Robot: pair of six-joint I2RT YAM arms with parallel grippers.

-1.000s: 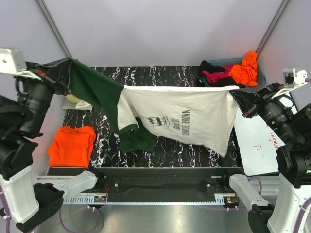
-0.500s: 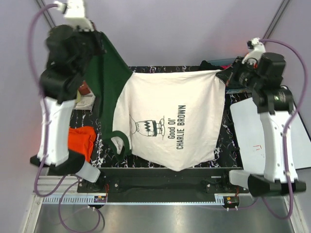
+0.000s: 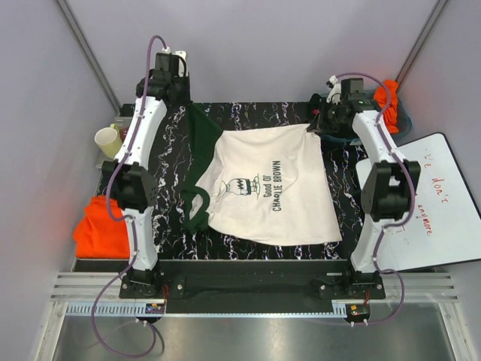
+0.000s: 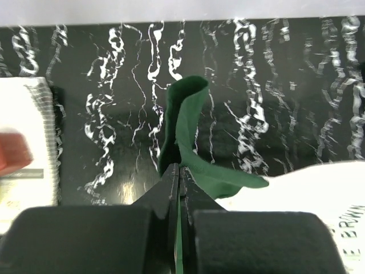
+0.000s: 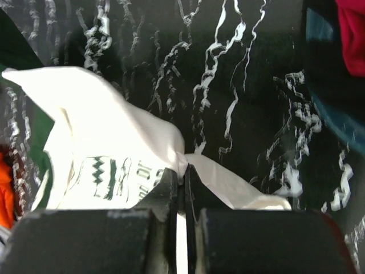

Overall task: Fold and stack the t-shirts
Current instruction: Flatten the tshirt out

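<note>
Top external, left to right: your left gripper [image 3: 184, 101] clenches the green sleeve [image 3: 199, 139] at 11 o'clock, and your right gripper [image 3: 319, 122] pinches a cream corner at 1 o'clock (both tight), stretching the shirt [image 3: 270, 192] flat mid-table [image 3: 248, 113] for folding.

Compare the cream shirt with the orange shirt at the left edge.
The cream shirt lies spread out, print up; the orange shirt is a compact bundle. The cream shirt is pinched by the left tool and right tool; the orange shirt is untouched. Both are t-shirts.
</note>
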